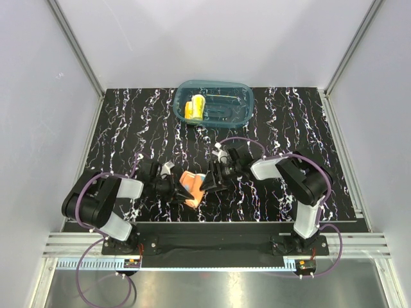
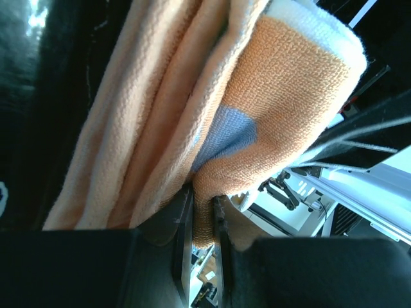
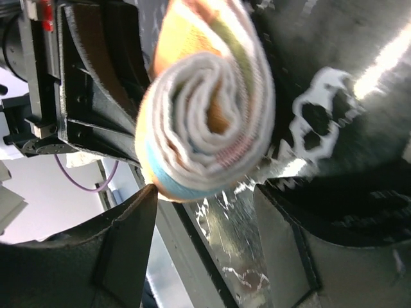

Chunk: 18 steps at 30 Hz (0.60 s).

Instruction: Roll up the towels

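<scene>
The orange towel [image 1: 191,184] is bunched into a roll near the table's front edge, between my two grippers. My left gripper [image 1: 176,190] is shut on a fold of it; in the left wrist view the orange towel [image 2: 276,96], with a light-blue patch, hangs from the pinched left gripper [image 2: 204,218]. In the right wrist view the orange towel [image 3: 205,109] shows its coiled end just beyond my right gripper [image 3: 204,192], whose jaws stand open on either side of it; the left fingertip [image 3: 146,196] is close to the roll. The yellow towel [image 1: 194,108] lies rolled in the tub.
The teal translucent tub [image 1: 244,97] stands at the back centre of the black marbled table [image 1: 128,128]. White walls and metal rails enclose the table. The table's front edge runs just in front of the orange towel.
</scene>
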Each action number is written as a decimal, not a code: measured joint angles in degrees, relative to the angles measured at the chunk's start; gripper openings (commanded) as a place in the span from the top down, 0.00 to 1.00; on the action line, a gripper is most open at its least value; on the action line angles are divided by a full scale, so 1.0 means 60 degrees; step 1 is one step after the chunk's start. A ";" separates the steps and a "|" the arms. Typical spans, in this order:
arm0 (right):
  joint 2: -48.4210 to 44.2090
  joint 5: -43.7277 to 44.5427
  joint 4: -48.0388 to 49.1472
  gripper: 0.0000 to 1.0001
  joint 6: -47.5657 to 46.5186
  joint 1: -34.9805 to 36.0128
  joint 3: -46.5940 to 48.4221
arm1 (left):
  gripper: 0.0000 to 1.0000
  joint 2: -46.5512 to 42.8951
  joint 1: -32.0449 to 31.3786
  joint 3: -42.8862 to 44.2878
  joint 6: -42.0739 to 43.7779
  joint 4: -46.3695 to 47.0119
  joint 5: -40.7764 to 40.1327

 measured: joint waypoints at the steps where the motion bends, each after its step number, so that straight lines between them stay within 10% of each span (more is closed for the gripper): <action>1: 0.0036 0.0015 0.0157 0.31 0.0011 0.0069 0.0000 | 0.91 0.0018 0.0025 0.0018 0.0022 -0.0051 0.0029; 18: 0.0794 0.0109 0.1308 0.77 0.0375 0.0528 0.0131 | 0.78 0.0208 0.0204 0.0040 0.0117 -0.0208 0.0313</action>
